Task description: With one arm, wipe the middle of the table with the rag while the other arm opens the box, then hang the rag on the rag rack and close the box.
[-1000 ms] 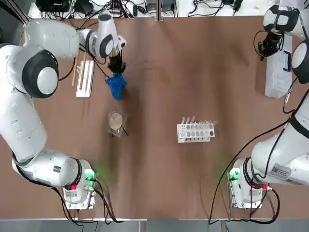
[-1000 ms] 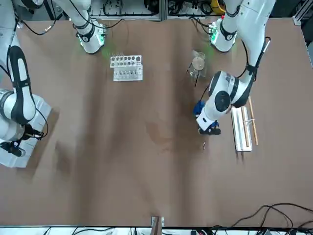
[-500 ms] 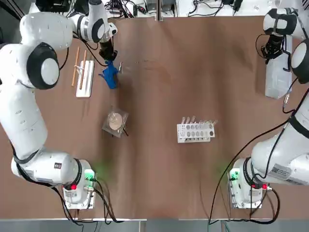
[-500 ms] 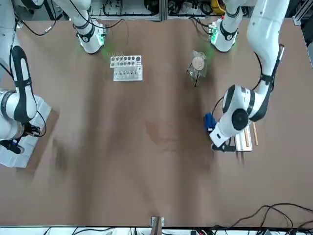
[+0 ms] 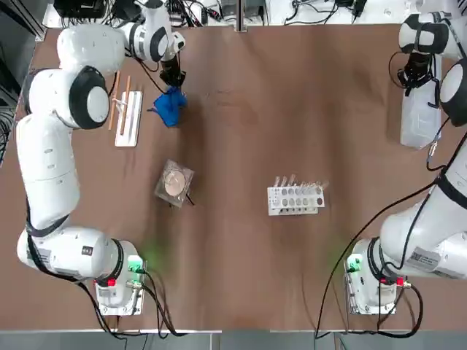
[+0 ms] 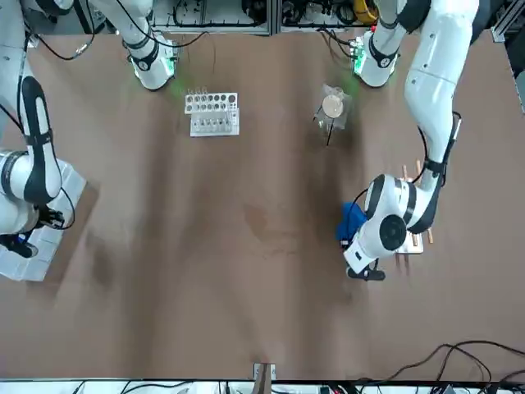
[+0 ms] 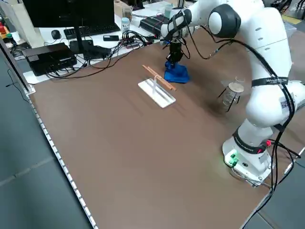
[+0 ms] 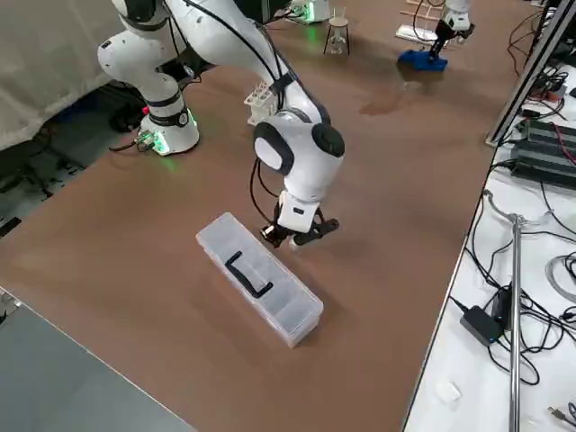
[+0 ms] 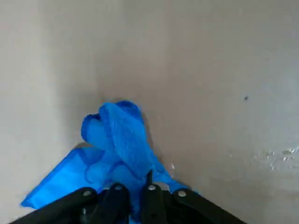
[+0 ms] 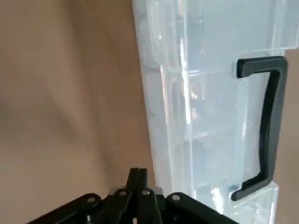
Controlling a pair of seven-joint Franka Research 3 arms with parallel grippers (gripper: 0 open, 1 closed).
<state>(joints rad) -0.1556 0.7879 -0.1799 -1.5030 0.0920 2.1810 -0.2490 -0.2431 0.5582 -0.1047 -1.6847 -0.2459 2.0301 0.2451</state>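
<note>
Tabletop (image 5: 241, 240) | box (image 8: 259, 277) lidded | right hand (image 10: 138, 179) pressed together | left hand (image 9: 140, 198) pinching rag (image 9: 117, 154)

white rounded arm segments (image 5: 51, 160); dark grey joint bands; black cables (image 7: 281, 119); black fingers (image 10: 138, 196), silver screws.

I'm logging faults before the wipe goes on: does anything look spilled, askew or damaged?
Possibly a spill: a darker, damp-looking smudge on the table, to the right of the rag, stands out from the plain brown. It may only be a stain. Nothing else looks damaged or tipped.
</note>
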